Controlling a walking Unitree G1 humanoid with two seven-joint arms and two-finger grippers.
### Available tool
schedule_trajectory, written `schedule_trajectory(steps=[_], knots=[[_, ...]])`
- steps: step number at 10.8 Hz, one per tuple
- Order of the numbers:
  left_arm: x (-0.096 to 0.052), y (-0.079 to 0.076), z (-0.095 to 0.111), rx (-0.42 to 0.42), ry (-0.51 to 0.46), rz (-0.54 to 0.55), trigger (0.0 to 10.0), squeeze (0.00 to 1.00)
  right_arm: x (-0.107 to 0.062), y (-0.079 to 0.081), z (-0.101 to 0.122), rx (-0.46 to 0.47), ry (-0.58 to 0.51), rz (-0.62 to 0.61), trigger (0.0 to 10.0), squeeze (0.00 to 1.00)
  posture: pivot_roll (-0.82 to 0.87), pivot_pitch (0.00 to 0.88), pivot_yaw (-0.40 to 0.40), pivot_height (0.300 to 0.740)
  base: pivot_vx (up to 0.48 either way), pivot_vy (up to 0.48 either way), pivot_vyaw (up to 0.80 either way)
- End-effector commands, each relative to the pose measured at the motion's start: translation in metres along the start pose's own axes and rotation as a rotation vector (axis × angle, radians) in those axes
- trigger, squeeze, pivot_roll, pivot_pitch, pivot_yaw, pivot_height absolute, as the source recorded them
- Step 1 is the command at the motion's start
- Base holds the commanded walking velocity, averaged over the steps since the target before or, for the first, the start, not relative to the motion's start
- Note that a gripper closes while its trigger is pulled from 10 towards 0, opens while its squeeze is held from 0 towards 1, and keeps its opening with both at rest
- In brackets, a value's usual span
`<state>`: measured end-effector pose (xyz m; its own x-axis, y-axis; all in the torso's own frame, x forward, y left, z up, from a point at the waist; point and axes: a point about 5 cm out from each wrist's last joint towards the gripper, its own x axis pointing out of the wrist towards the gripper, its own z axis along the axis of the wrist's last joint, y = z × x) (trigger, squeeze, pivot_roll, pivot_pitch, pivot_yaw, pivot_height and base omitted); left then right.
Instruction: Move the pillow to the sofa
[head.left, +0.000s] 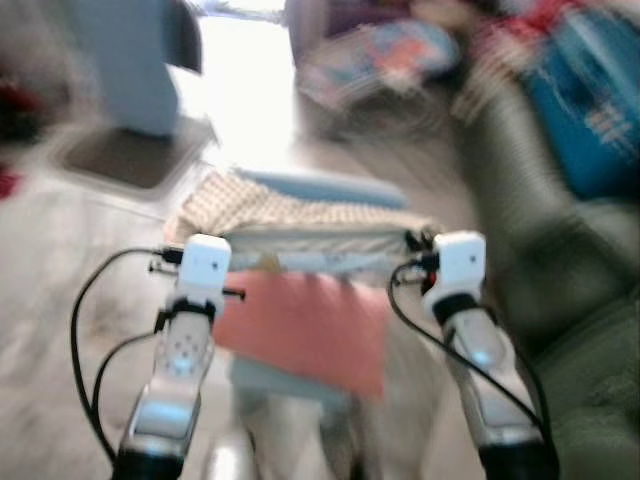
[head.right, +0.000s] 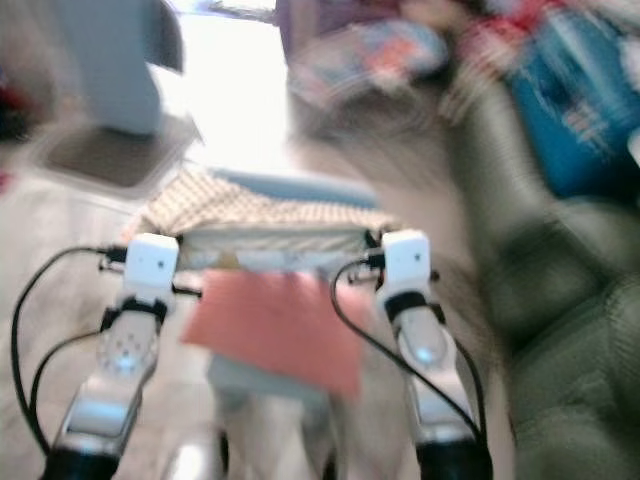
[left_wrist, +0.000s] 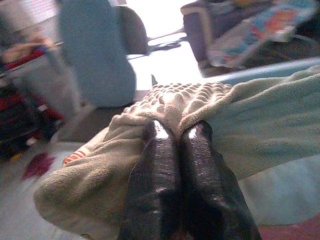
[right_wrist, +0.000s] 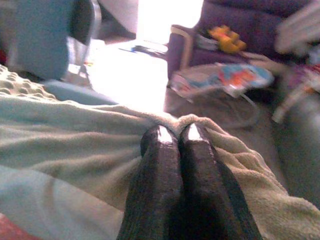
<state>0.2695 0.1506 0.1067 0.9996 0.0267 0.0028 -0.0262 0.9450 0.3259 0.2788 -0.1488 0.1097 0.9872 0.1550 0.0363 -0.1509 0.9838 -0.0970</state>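
the pillow (head.left: 300, 225) hangs stretched between the two arms in front of the robot, its long axis running side to side. the left gripper (left_wrist: 177, 132) is pinched tight on one end and the right gripper (right_wrist: 177, 134) on the other. the green sofa (head.left: 570, 290) lies off to the robot's right, nearer the right arm, so the carry probably has to swing that way.

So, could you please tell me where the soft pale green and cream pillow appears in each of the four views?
Left eye view: pillow centre, held between both arms.
Right eye view: pillow centre-left, same hold.
Left wrist view: pillow pinched by the left gripper.
Right wrist view: pillow pinched by the right gripper.
Shared landmark: the colourful baby bouncer.
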Motion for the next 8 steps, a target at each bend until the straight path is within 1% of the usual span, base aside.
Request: schedule_trajectory(steps=[1,3,5,8], knots=[[-0.004,0.013,-0.004,-0.001,0.012,0.058,10.0,0.00,-0.004,-0.016,0.001,-0.001,0.001,-0.087,10.0,0.00,0.02,0.034,-0.046,0.740,0.000,0.000,0.00],[-0.006,0.007,-0.005,-0.014,0.014,0.021,10.0,0.00,-0.009,-0.015,-0.003,-0.002,0.019,-0.090,10.0,0.00,0.02,0.041,-0.044,0.740,0.000,0.000,0.00],[-0.004,0.002,-0.003,-0.042,0.011,-0.008,10.0,0.00,-0.009,-0.015,-0.004,0.002,0.025,-0.104,10.0,0.00,0.02,0.041,-0.044,0.740,0.000,0.000,0.00],[-0.009,0.000,-0.007,-0.062,0.030,-0.034,10.0,0.00,-0.011,-0.015,-0.006,0.017,0.042,-0.112,10.0,0.00,0.02,0.048,-0.048,0.740,0.000,0.000,0.00]])
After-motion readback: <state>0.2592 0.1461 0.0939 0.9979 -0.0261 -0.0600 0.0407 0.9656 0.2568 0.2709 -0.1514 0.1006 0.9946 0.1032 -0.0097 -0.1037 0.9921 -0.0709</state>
